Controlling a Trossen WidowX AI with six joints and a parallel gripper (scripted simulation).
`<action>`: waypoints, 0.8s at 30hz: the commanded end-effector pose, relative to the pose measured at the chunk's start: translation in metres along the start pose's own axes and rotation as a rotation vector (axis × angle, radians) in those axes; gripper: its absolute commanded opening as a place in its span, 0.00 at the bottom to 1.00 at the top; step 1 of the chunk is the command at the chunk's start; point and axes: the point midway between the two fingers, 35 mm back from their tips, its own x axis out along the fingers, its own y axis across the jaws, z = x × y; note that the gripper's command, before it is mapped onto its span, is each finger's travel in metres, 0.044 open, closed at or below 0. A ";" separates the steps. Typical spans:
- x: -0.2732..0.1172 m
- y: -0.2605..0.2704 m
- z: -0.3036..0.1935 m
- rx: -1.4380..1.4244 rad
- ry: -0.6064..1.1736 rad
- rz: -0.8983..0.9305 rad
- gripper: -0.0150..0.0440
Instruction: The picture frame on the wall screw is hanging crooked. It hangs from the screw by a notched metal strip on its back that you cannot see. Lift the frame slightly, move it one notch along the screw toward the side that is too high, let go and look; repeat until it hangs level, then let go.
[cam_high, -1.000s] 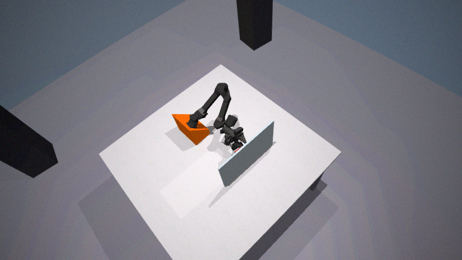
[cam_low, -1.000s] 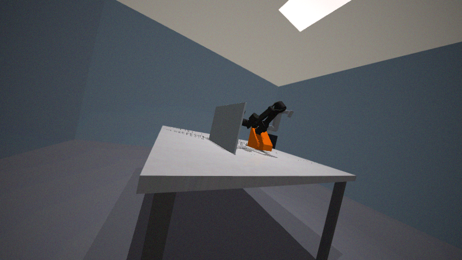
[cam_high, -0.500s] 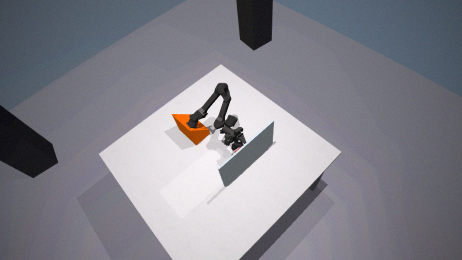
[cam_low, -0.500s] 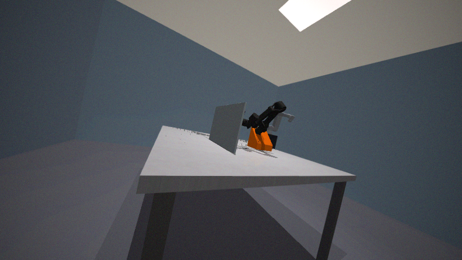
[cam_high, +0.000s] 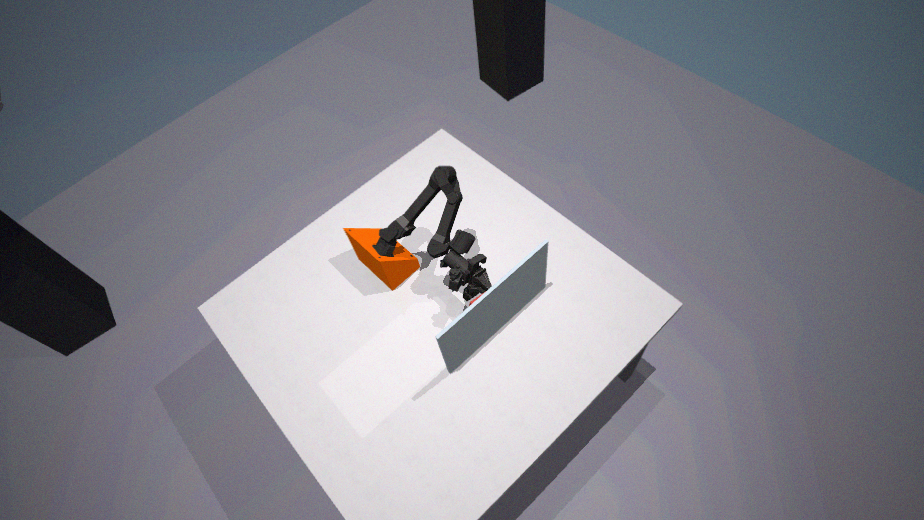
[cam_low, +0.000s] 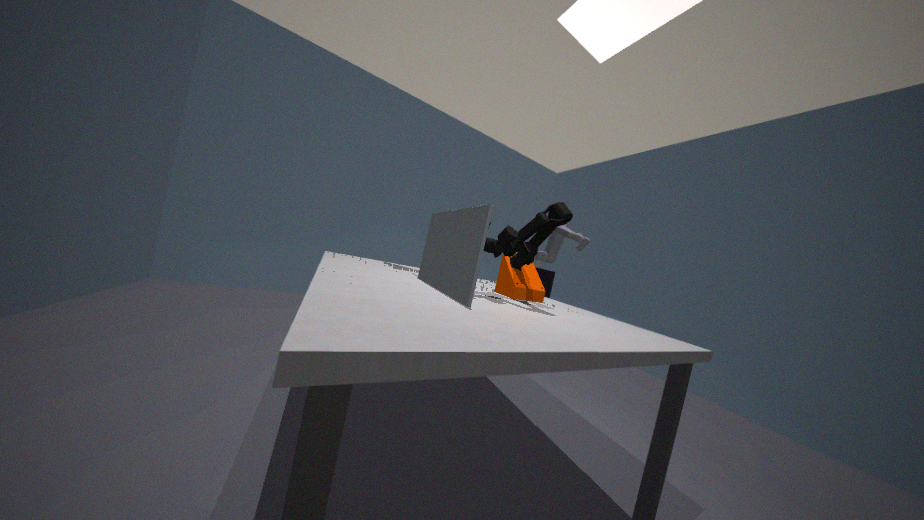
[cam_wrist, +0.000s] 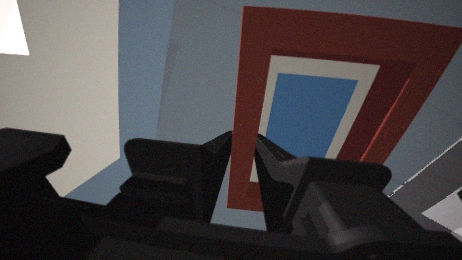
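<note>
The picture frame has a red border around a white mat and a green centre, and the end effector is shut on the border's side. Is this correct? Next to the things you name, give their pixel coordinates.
Not entirely: the centre is blue (cam_wrist: 315, 107), not green, as the wrist view shows. The rest stands: the picture frame (cam_high: 475, 300) (cam_wrist: 300, 24) has a red border around a white mat (cam_wrist: 367, 72), and the end effector (cam_wrist: 243, 136) is shut on the border's side.

The screw and the notched strip are hidden behind the red picture frame (cam_high: 475, 299) (cam_wrist: 251, 75), which is cropped by the wrist picture's right edge, reduced to a sliver from the top, and concealed from the exterior by the upright grey panel (cam_high: 497, 309) (cam_low: 453, 255) (cam_wrist: 205, 65).
</note>
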 end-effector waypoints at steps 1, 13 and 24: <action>0.000 0.000 0.000 -0.005 0.002 -0.001 0.25; 0.000 0.002 0.000 -0.005 0.002 -0.001 0.25; 0.000 0.006 0.000 -0.006 0.002 -0.001 0.25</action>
